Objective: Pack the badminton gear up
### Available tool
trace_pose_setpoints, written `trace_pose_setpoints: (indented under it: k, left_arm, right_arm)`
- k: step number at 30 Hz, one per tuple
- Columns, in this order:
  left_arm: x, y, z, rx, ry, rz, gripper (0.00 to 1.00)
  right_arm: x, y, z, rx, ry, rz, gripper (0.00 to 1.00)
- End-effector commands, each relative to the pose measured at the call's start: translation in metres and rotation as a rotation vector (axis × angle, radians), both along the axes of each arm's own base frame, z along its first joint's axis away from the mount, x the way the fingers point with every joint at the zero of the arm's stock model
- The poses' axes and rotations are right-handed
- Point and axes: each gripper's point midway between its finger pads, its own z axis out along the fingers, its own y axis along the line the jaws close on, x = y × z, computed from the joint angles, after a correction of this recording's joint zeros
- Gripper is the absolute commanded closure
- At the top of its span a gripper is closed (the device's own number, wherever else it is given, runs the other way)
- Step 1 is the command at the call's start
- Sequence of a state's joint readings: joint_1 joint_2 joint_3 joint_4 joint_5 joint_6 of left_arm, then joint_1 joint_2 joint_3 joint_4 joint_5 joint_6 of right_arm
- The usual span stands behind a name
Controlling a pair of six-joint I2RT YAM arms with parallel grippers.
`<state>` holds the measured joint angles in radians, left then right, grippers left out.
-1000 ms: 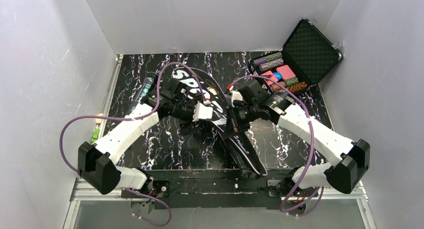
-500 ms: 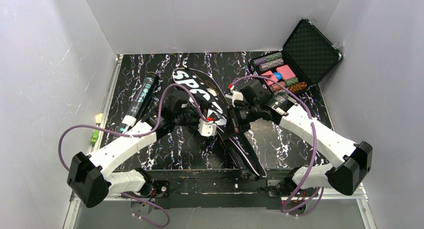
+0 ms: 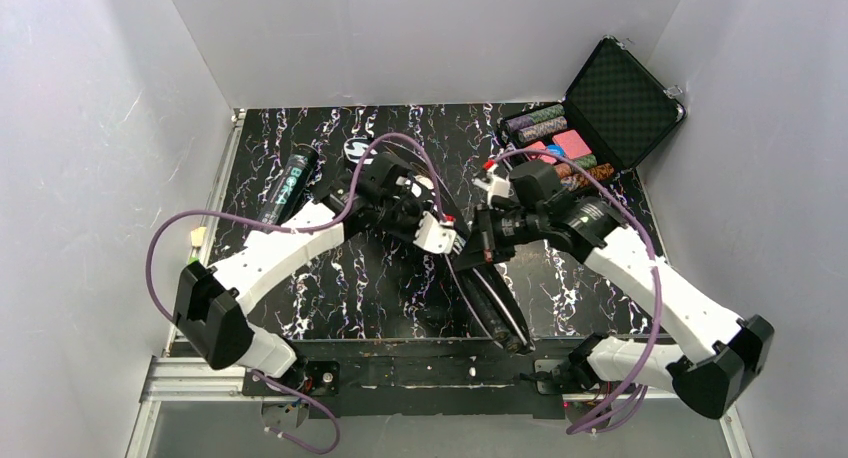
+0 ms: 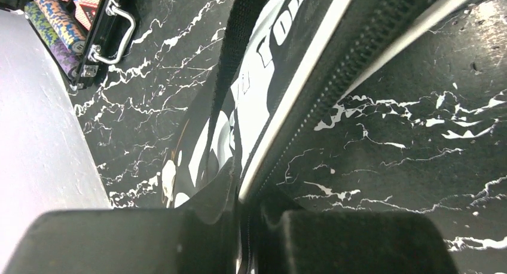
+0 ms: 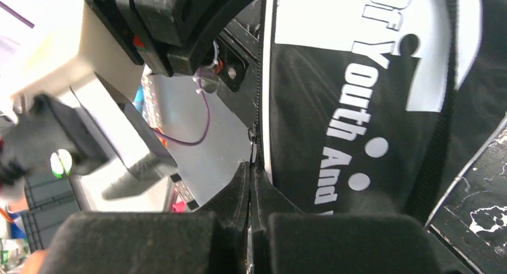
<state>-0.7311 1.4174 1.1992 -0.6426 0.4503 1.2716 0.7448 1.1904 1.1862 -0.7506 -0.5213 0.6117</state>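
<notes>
The long black racket-shaped bag (image 3: 492, 303) lies slantwise across the middle of the table (image 3: 330, 278). Its wide head points toward the far edge, where a white letter "S" shows, and its narrow handle end reaches almost to the near edge. Seen close, it carries white lettering, a white piped border and a black zip (image 4: 335, 94) along its side. The long black tube (image 3: 292, 178) with teal print lies flat and slanted near the table's left edge, apart from the bag.
</notes>
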Motion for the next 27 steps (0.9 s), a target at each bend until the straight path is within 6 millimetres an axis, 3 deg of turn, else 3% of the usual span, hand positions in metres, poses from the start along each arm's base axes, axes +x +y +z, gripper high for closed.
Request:
trace_pose_setpoints:
  k: [1, 5, 10, 15, 19, 22, 27]
  left_arm:
    - [-0.01, 0.007, 0.042, 0.025, 0.068, 0.016, 1.0]
    - [-0.03, 0.021, 0.063, 0.146, 0.2, -0.003, 1.0]
    - [-0.042, 0.023, 0.071, 0.228, 0.4, 0.07, 1.0]
    - [-0.031, 0.019, 0.058, 0.195, 0.427, 0.232, 1.0]
    - [-0.006, 0.019, 0.048, 0.147, 0.397, 0.425, 1.0]
    - [0.014, 0.022, 0.053, 0.057, 0.305, 0.532, 1.0]
    - [0.023, 0.031, 0.062, -0.009, 0.23, 0.607, 1.0]
  right_arm:
    - [0.01, -0.017, 0.021, 0.121, -0.015, -0.09, 0.99]
    - [0.027, -0.037, 0.037, 0.184, -0.022, -0.184, 0.99]
    - [0.043, -0.049, 0.045, 0.183, -0.007, -0.226, 0.69]
    - [0.065, -0.069, 0.049, 0.091, -0.074, -0.311, 0.51]
    - [0.091, -0.101, 0.064, -0.022, -0.191, -0.453, 0.48]
    - [0.104, -0.126, 0.084, -0.084, -0.311, -0.574, 0.5]
    - [0.106, -0.15, 0.092, -0.106, -0.369, -0.738, 0.54]
